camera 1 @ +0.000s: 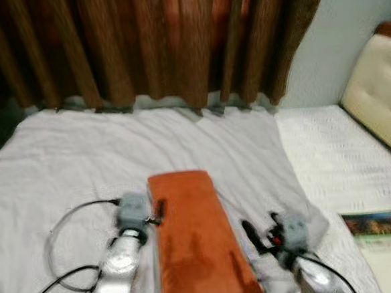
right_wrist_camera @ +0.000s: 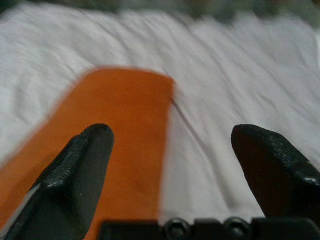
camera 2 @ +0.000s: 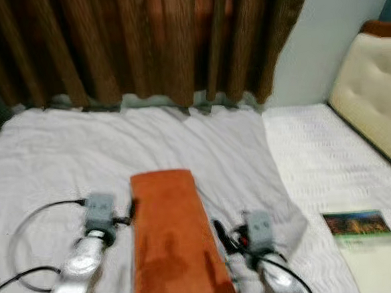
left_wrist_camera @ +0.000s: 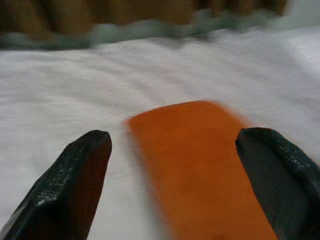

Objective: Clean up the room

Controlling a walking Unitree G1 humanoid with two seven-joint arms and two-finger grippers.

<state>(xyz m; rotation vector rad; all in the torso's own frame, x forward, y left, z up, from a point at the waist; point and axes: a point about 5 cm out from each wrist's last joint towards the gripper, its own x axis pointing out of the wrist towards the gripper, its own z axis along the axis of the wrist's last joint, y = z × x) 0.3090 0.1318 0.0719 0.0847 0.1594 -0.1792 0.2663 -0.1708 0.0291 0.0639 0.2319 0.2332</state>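
A folded orange cloth (camera 1: 195, 244) is lying lengthwise on the bed (camera 1: 69, 162), on top of a pale grey sheet (camera 1: 236, 150), its far short edge pointing toward the brown curtains (camera 1: 154, 42) and its near end running out of the bottom of the head views. It is sitting between the two arms.

The left pincer (left_wrist_camera: 175, 175) is hovering just beside the cloth's left edge. In the left wrist view its black fingers (left_wrist_camera: 75, 185) are standing spread wide, with the cloth's far end showing between them; nothing is being pinched. The silver left arm (camera 1: 120, 262) is reaching forward over the sheet, with a black cable (camera 1: 66, 219) looping beside it.

The right pincer (right_wrist_camera: 180, 175) is sitting just beside the cloth's right edge. Its fingers (right_wrist_camera: 272, 170) are also spread wide and holding nothing; in the right wrist view one finger is lying over the orange cloth and the other over bare sheet. Contact with the cloth cannot be told, as the frames are blurred.

To the right, the grey sheet is ending and a white textured mattress cover (camera 1: 337, 150) is showing. A booklet (camera 1: 382, 230) with a coloured picture on it is lying there, well apart from the cloth. A cream padded headboard (camera 1: 380, 93) is standing at the far right.
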